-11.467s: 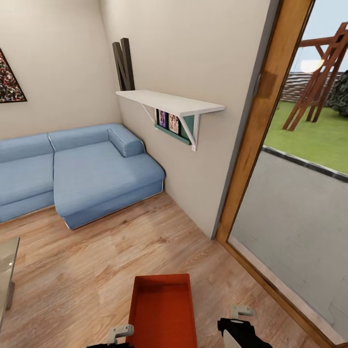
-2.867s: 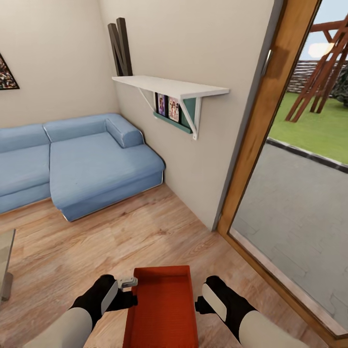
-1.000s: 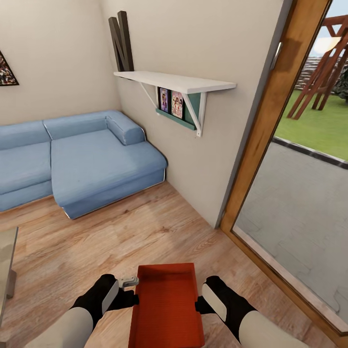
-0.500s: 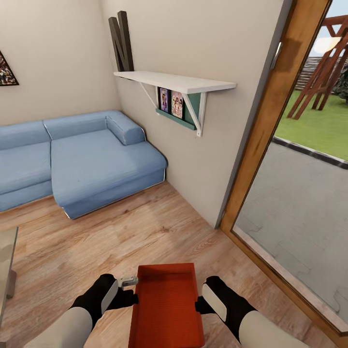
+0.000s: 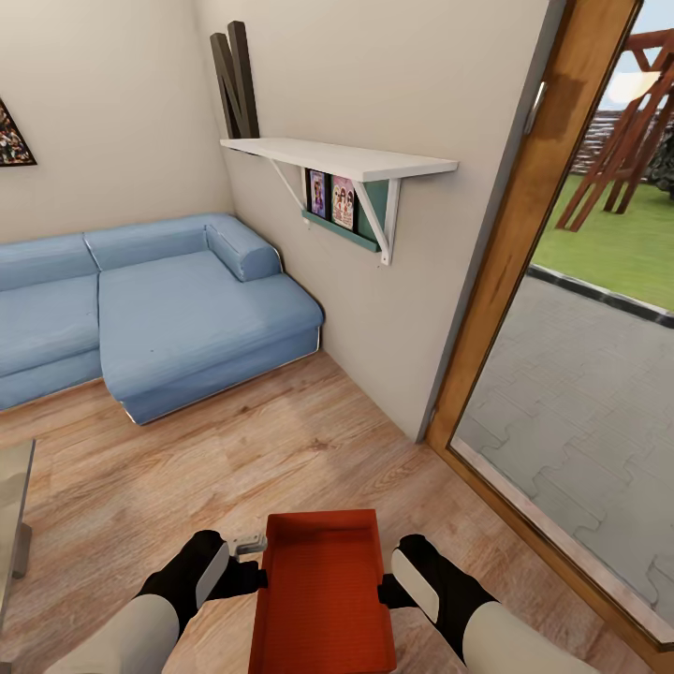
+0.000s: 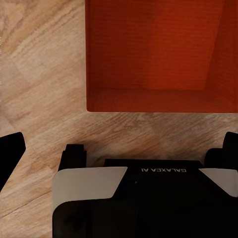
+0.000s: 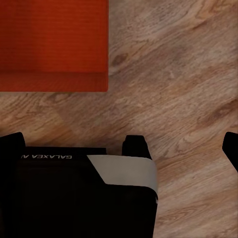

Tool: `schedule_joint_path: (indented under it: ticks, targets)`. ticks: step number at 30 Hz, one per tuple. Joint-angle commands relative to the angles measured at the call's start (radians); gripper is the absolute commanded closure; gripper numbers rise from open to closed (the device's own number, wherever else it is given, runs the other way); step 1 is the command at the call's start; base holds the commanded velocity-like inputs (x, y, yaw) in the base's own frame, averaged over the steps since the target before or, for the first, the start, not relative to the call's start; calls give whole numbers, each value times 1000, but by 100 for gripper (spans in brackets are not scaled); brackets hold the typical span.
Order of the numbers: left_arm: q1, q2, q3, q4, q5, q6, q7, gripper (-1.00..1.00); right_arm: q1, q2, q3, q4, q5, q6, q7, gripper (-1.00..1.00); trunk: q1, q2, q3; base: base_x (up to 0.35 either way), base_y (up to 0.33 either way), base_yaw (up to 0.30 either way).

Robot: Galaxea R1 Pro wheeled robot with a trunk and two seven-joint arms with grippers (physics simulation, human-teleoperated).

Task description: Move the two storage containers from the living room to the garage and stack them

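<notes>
Storage container [image 5: 323, 590]: orange-red, between left tool [image 5: 245, 573] and right tool [image 5: 386, 592], over wood floor [image 5: 234, 459]. Whether tools grip walls: cannot tell. Blue sofa [image 5: 150, 318] behind.

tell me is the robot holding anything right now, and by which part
Cannot tell for sure. Both grippers, left and right, sit against the bin's long side walls, as if squeezing it between them; neither visibly clamps a wall.

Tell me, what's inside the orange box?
Nothing that shows. The storage container has a bare ribbed orange bottom, seen from the head and both wrist views. Its near end runs off the picture, so that bit stays unseen. Under it lies wood plank flooring.
</notes>
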Motion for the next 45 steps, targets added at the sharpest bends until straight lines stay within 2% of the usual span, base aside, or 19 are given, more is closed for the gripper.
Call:
schedule_joint_path:
  ticks: [1,4,45]
  targets:
    - [0,-1,6,-1,3,5,0,-100,-1,-1,6,-1,-11,2,-9,-100,0,-1,-1,0,0,0]
    - [0,-1,6,-1,3,5,0,-100,-1,-1,7,-1,-11,2,-9,-100,0,-1,-1,0,0,0]
    - [0,-1,6,-1,3,5,2,-100,-1,-1,7,-1,-11,2,-9,-100,157,-288,-129,0,0,0]
